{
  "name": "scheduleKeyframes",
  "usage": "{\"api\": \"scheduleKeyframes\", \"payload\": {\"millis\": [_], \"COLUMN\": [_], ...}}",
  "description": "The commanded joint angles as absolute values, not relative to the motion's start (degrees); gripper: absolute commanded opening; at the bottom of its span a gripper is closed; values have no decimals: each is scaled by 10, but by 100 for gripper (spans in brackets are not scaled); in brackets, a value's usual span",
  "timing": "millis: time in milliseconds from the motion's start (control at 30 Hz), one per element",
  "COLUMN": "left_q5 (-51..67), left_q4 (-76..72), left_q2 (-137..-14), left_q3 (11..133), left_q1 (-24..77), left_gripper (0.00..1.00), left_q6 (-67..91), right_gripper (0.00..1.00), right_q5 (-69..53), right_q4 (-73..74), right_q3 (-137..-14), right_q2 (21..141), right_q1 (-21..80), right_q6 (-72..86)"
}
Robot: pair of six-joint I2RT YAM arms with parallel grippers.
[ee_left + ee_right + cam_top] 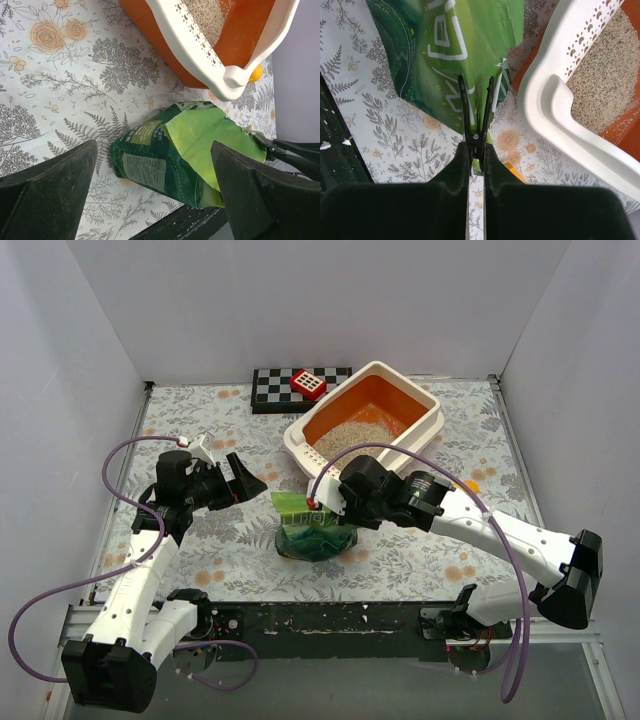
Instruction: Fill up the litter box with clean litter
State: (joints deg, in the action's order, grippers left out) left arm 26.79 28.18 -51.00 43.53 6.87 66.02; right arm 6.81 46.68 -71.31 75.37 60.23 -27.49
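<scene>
While beside the litter box (536,92) rim, right jaws tight on the green bag (445,45) edge; left jaws wide, clear.

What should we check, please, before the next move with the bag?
1. Right fingers shut on the bag edge: ok.
2. Left fingers open and off the bag: ok.
3. Bag mouth open for pouring: cannot tell.
4. Litter box upright beside the bag: ok.
5. Litter covers the box floor: ok.
</scene>
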Motion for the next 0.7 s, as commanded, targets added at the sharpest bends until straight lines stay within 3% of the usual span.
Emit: {"api": "scheduleKeyframes", "payload": {"millis": [0, 400, 533, 667], "left_q5": [280, 283, 301, 321], "left_q4": [274, 269, 271, 290], "left_q2": [-507, -510, -519, -533], "left_q3": [430, 432, 443, 456], "left_q1": [70, 70, 70, 70], "left_gripper": [98, 98, 98, 98], "left_q6": [655, 660, 668, 681], "right_gripper": [1, 1, 1, 1], "right_q5": [92, 274, 212, 96], "right_q4": [470, 507, 564, 576], "right_q3": [-731, -788, -783, -688], "right_q2": [718, 601, 612, 616], "right_q1": [597, 536, 406, 319], "right_q6": [-254, -65, 79, 174]}}
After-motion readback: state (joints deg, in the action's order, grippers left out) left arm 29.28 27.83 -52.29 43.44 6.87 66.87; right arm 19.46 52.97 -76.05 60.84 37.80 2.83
